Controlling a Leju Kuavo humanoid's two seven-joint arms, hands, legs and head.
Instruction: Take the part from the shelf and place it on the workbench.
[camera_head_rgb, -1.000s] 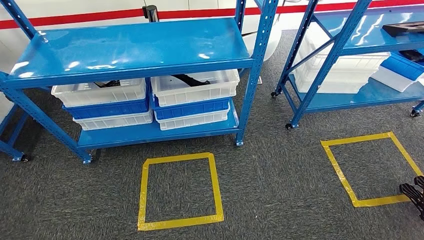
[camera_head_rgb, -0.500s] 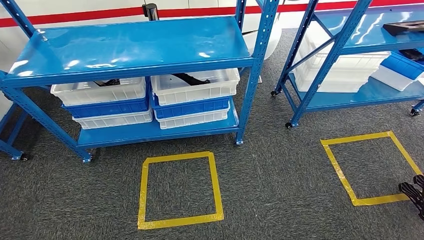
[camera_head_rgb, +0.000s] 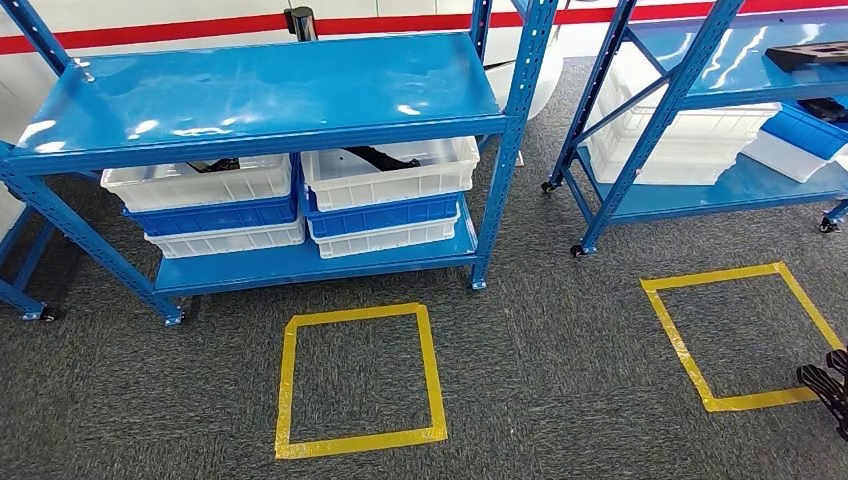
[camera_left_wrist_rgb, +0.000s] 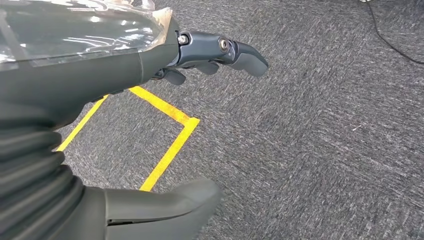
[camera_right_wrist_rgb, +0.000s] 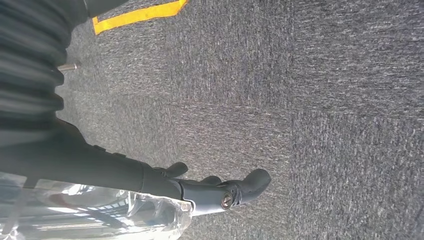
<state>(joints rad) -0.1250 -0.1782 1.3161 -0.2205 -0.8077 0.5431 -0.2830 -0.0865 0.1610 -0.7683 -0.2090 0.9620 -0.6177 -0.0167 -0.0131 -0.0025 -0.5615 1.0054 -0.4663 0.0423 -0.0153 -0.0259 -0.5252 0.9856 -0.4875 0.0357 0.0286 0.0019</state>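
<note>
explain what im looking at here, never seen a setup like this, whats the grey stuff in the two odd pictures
It is a walking humanoid robot with three cameras. The head view looks down at blue shelves holding white and blue bins, with yellow tape squares on the grey carpet; a dark part lies in one bin. The other two cameras sit at its wrists, so the grey shapes are its own left hand and right hand, hanging over the carpet. Both hold nothing, fingers apart.

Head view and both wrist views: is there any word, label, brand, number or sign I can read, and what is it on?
None readable. The blue shelf, white bins, blue bins and grey carpet carry no legible text. The yellow tape squares are plain floor markings, and the red stripe on the wall bears no lettering.
</note>
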